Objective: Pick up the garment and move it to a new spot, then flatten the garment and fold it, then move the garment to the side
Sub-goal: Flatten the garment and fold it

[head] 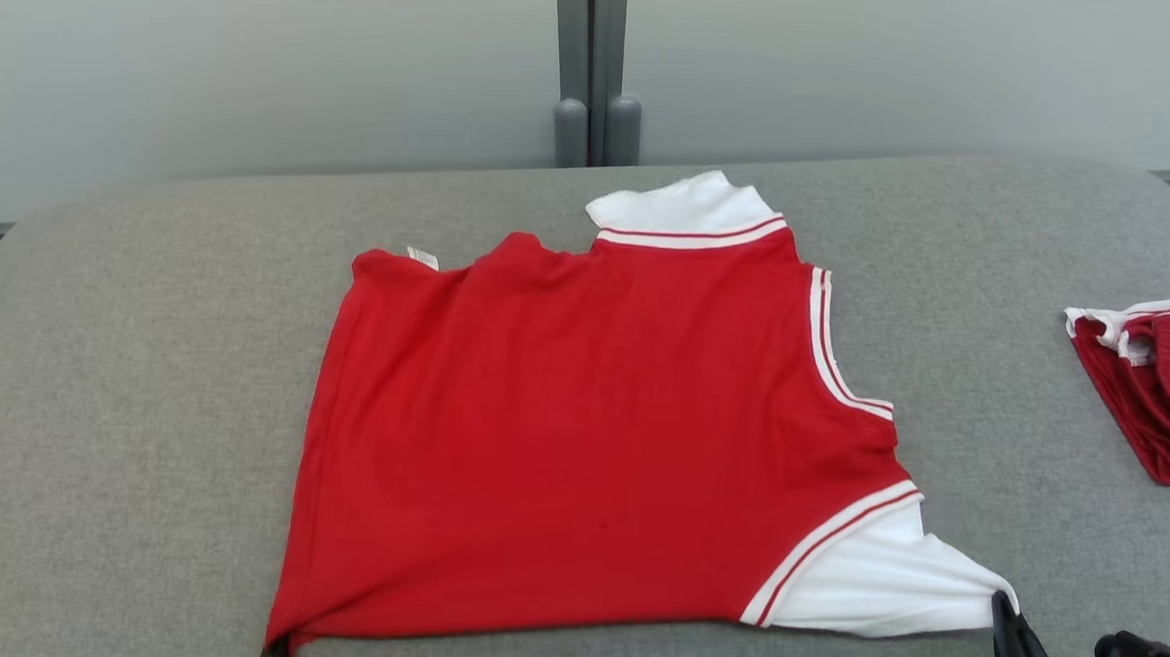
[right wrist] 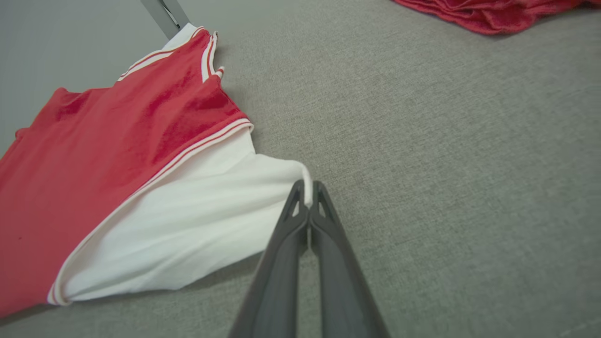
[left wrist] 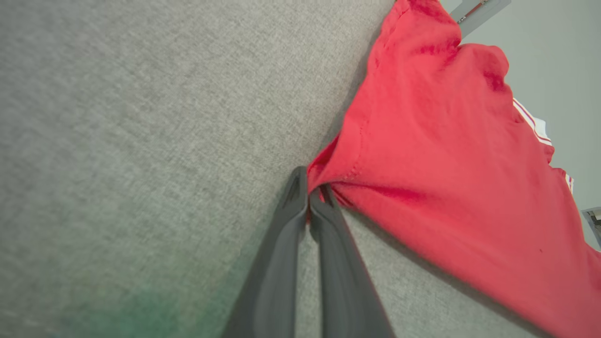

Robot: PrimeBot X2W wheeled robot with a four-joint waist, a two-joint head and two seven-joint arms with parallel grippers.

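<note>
The garment (head: 579, 438) is a red shirt with white sleeves and red-and-white trim, spread on the grey table (head: 143, 345). My left gripper (head: 275, 656) is at the shirt's near left corner, shut on the red hem; in the left wrist view the dark fingers (left wrist: 300, 206) pinch that hem of the garment (left wrist: 446, 164). My right gripper (head: 1006, 613) is shut on the tip of the near white sleeve. The right wrist view has my right gripper (right wrist: 307, 192) clamping the sleeve edge of the garment (right wrist: 141, 178), pulled to a point.
A second red and white garment (head: 1158, 384) lies crumpled at the table's right edge, also seen as red cloth (right wrist: 493, 11) in the right wrist view. A grey post (head: 589, 68) stands behind the table against a pale wall.
</note>
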